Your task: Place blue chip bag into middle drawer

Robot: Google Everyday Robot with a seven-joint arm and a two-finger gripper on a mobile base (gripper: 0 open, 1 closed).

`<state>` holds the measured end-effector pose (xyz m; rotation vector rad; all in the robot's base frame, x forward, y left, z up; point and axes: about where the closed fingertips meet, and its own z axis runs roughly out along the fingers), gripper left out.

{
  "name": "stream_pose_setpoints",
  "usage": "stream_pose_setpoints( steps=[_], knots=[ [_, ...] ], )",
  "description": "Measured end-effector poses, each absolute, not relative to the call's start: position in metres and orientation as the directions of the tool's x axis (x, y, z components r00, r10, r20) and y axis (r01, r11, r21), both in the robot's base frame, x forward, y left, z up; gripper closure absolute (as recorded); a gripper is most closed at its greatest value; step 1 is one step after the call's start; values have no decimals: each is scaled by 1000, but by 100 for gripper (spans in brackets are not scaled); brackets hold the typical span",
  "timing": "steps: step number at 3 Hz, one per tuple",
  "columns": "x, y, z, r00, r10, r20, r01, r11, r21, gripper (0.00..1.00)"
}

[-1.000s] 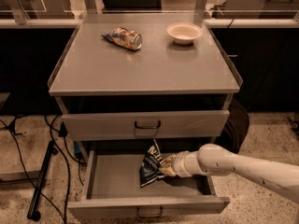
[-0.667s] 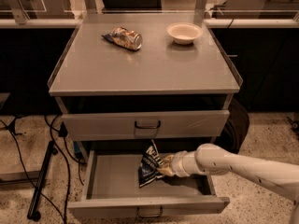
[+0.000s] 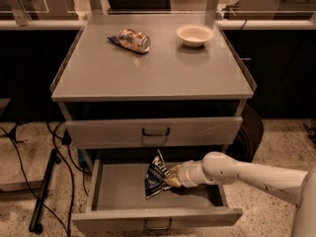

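The blue chip bag (image 3: 155, 176), dark blue foil with white lettering, is inside the open middle drawer (image 3: 118, 194), standing tilted near the drawer's middle. My gripper (image 3: 170, 176) reaches in from the right on a white arm and is shut on the bag's right edge. The bag's lower end is at or just above the grey drawer floor; I cannot tell whether it touches.
The closed upper drawer (image 3: 154, 131) with a dark loop handle sits just above the arm. On the cabinet top (image 3: 148, 73) lie a gold-brown can (image 3: 130, 39) and a white bowl (image 3: 195, 34). A black stand and cables (image 3: 42, 191) are on the floor at left.
The arm, gripper and bag have shifted slightly left inside the drawer. Nothing else has moved.
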<state>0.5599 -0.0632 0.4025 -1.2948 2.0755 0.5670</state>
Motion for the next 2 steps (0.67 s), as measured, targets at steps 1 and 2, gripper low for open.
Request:
stream_pose_setpoints(
  steps=[1,2],
  knots=[
    [560,-63,401,-328,-638,-697,-904,427,35,78],
    [560,-63,401,-328,-638,-697,-904,427,35,55]
  ],
)
